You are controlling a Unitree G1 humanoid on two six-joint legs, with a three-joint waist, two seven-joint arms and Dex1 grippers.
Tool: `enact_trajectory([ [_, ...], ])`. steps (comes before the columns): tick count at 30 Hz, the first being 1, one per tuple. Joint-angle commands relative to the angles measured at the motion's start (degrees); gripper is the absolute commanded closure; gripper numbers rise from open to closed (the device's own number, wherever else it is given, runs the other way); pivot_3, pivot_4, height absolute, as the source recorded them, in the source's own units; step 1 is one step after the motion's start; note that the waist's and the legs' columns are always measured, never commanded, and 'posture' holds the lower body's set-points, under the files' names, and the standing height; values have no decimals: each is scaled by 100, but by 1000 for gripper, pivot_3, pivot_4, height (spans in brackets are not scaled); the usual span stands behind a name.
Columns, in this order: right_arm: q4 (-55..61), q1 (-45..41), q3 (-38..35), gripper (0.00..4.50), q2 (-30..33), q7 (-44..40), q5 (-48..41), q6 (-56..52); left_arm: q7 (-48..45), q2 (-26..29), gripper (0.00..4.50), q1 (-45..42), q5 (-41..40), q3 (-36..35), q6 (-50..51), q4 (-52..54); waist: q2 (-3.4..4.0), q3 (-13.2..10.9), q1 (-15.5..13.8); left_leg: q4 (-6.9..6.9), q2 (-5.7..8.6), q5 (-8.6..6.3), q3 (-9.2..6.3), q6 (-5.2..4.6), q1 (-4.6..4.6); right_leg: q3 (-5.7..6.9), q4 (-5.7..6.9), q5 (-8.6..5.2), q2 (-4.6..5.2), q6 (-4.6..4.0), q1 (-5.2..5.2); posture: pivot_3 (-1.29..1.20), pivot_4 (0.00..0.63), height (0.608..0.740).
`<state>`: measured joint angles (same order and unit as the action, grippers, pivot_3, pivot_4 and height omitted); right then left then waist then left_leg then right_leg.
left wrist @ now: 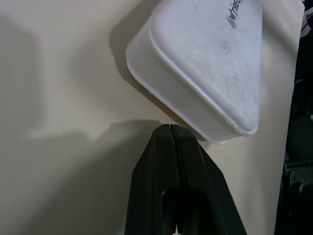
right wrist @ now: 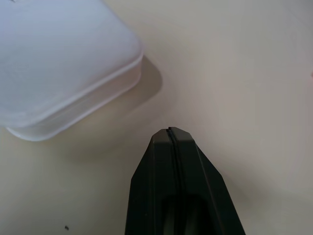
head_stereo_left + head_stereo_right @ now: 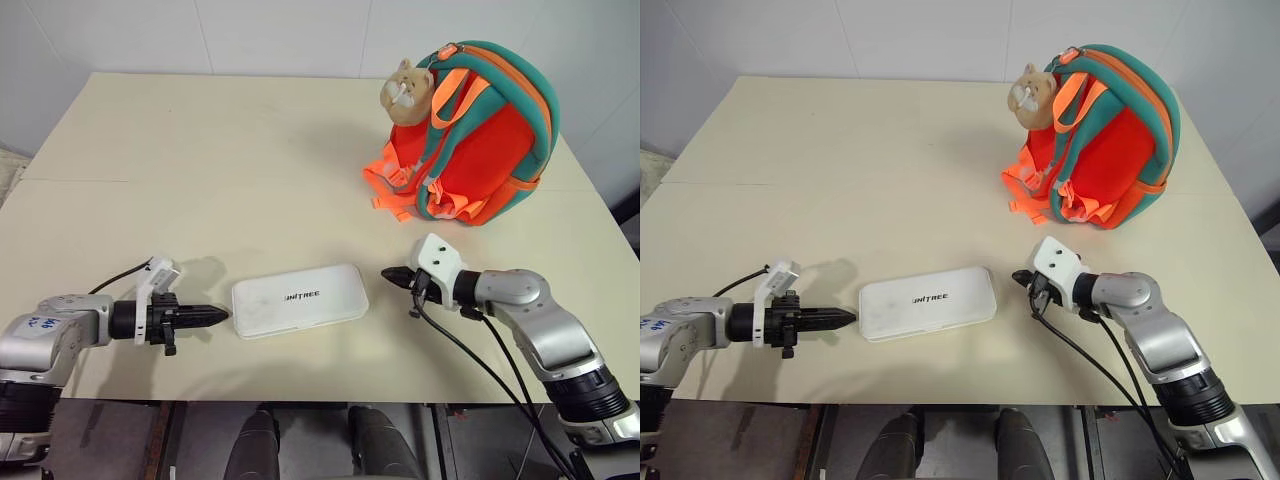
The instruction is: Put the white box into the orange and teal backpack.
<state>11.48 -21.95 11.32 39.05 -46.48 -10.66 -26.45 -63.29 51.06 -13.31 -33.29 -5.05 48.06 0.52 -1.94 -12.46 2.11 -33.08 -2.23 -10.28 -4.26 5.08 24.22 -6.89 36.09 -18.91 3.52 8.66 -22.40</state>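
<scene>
The white box (image 3: 299,299) lies flat on the counter (image 3: 200,170), not yet picked up, between the left gripper (image 3: 222,317) and right gripper (image 3: 388,275), both with fingers pressed together and empty, far from the orange and teal backpack (image 3: 480,140).

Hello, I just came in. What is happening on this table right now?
A two-armed robot is about to deal with the white box, which lies flat on the table between its grippers. The left gripper and the right gripper are both shut and point at the box's two short ends, holding nothing. The orange and teal backpack stands farther back on the right; the box is not yet in it.
</scene>
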Motion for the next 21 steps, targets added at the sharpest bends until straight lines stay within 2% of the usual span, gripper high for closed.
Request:
enact_trajectory([
  [1,234,-125,53,4500,-13,-134,34,23,35,-62,4486,-103,-27,-42,-74,187,0,0,-3,-1,0,0,0,0,0,0,0,1,0,1,0,0,150,740],
  [9,992,-149,245,4500,-51,-416,-221,-577,92,-270,4486,-357,63,98,-184,98,0,0,-25,-11,0,0,0,0,-1,0,8,1,0,2,3,0,150,740],
  [21,1512,-25,240,4500,100,-712,-335,-1119,-39,-472,4486,-802,391,421,-354,-264,-1,1,-34,-21,1,0,0,0,-3,-1,15,1,-1,2,4,0,150,740],
])
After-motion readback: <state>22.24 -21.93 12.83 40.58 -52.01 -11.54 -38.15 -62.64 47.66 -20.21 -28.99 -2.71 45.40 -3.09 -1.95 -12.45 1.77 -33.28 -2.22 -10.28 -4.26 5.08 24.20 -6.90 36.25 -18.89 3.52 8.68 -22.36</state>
